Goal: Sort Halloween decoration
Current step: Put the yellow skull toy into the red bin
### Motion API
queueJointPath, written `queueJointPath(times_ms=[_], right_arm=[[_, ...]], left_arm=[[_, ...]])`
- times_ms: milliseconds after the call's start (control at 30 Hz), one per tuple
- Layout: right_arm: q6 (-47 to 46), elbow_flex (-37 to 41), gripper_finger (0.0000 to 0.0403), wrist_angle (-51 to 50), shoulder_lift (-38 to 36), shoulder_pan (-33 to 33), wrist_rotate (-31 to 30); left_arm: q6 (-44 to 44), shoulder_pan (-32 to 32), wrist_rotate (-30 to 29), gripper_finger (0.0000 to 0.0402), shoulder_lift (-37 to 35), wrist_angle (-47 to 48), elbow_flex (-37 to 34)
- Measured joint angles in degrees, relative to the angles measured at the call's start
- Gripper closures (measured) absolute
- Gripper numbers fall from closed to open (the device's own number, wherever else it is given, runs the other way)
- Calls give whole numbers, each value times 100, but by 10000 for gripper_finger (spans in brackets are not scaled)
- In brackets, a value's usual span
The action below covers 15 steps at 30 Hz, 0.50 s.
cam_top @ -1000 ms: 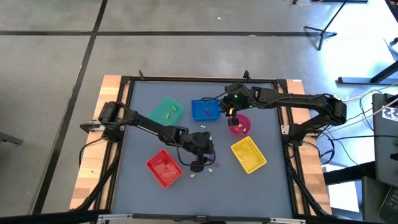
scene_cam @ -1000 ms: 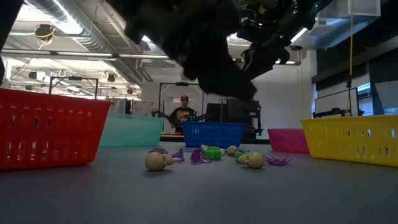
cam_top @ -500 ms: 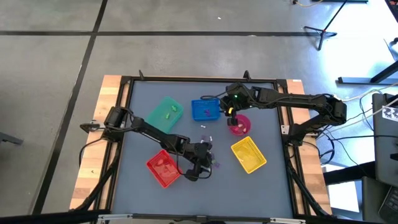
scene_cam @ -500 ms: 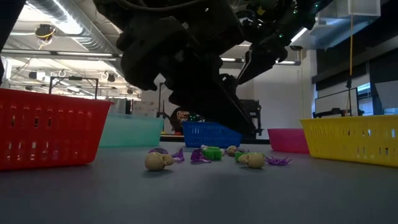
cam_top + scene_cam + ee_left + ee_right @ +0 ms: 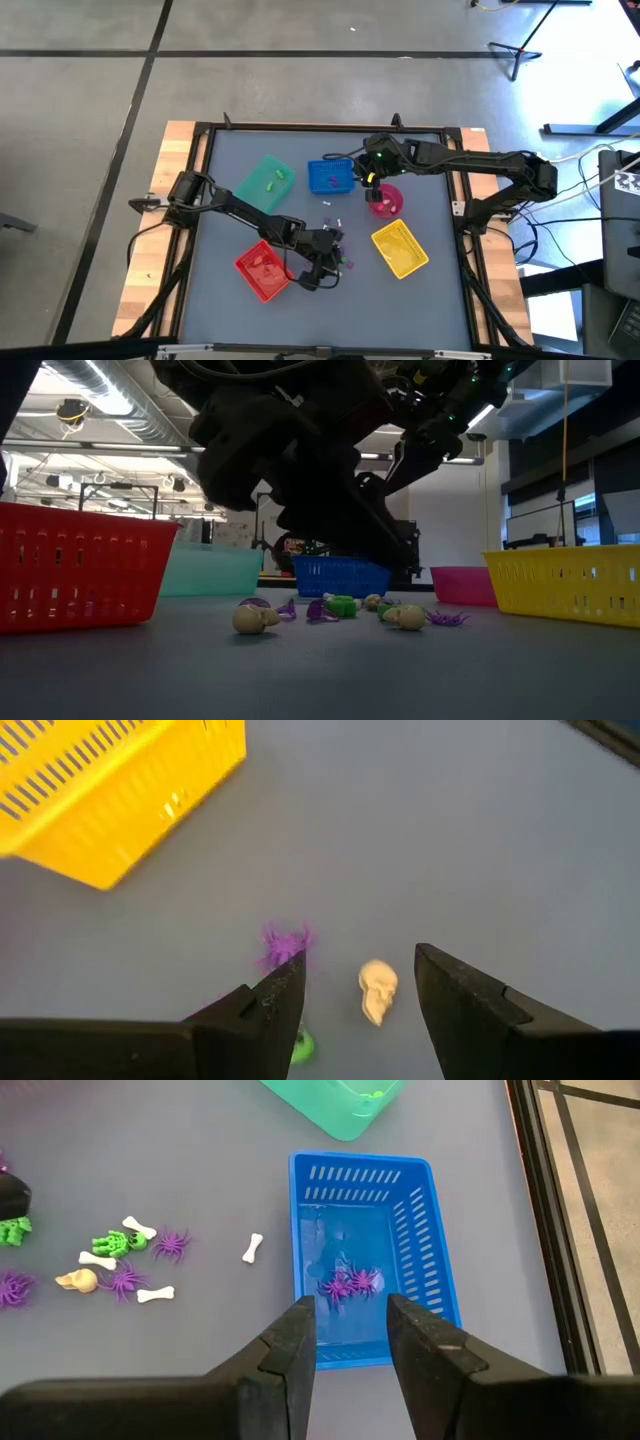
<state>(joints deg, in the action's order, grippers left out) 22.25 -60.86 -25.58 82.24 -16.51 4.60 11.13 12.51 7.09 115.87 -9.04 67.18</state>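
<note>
The Halloween decoration lies loose on the grey table, near its middle: a cream skull point(image 5: 378, 990), a purple spider point(image 5: 283, 942), a green piece point(image 5: 300, 1045), and bones, spiders and a green skeleton point(image 5: 118, 1240). My left gripper point(image 5: 358, 965) hovers open just above them, slanting down, with the skull ahead between its fingers and apart from them. My right gripper point(image 5: 350, 1315) is open and empty above the blue tray point(image 5: 365, 1260), which holds purple spiders point(image 5: 348, 1285).
A red tray point(image 5: 262, 270) stands just left of my left gripper point(image 5: 335, 262) and a yellow tray point(image 5: 400, 248) to its right. A green tray point(image 5: 265, 180) and the pink bowl point(image 5: 385, 200) flank the blue tray. In the low view a person shows far behind the table.
My left gripper has come down and toward the table's near edge, rolling a little, and now hangs low over the loose trinkets; it is still moving slowly. Its fingers have stayed open. The trinkets have not moved.
</note>
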Motion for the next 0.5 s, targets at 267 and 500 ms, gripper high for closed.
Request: queueJointPath(times_ms=[267,500], right_arm=[[-1,0,278,1,0,0,0],[-3,0,278,3,0,0,0]], left_arm=[[-8,74,2,230,0,18,201],[-4,240,-34,230,0,124,425]])
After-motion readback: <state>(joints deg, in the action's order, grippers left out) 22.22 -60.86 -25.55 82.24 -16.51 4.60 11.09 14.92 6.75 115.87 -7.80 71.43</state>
